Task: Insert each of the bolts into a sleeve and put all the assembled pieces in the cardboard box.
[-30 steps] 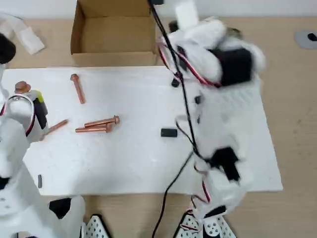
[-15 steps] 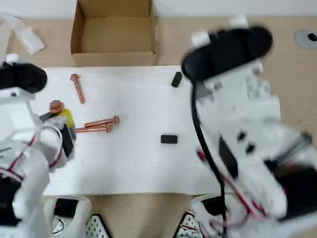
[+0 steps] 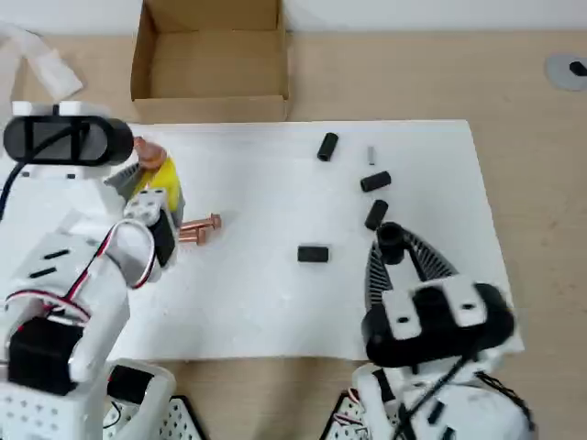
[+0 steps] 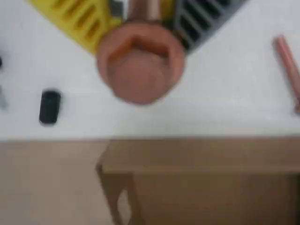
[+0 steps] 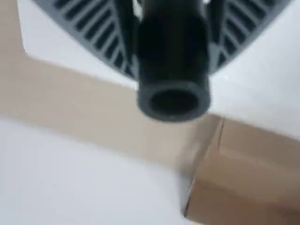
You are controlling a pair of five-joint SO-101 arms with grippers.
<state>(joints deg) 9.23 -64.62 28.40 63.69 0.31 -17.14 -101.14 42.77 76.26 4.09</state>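
Two grippers: each was loaded and sat over the white mat (image 3: pixel 275 302).
Left gripper (image 3: pixel 151 172): clenched on a copper bolt (image 4: pixel 140 65), with the shank between its yellow finger (image 4: pixel 77 18) and its grey finger (image 4: pixel 206 18). The round head pointed away from the wrist, above the mat's left part.
Right gripper (image 3: pixel 390 243): clamped around a black sleeve (image 5: pixel 173 61), whose open end faced outward, over the mat's near right part.
Loose sleeves: a far sleeve (image 3: pixel 327 147) lay near the mat's far edge. A second sleeve (image 3: pixel 375 181) and a third sleeve (image 3: pixel 376 214) lay close together, the third just beyond the right gripper's tips. A lone sleeve (image 3: pixel 313 254) lay near the mat's middle.
Loose bolts (image 3: pixel 202 227): a pair lay side by side on the mat just beside the left arm, partly hidden by it.
Cardboard box (image 3: pixel 211 108): stood open-topped on the wooden table (image 3: pixel 532 183), at the mat's far left edge.
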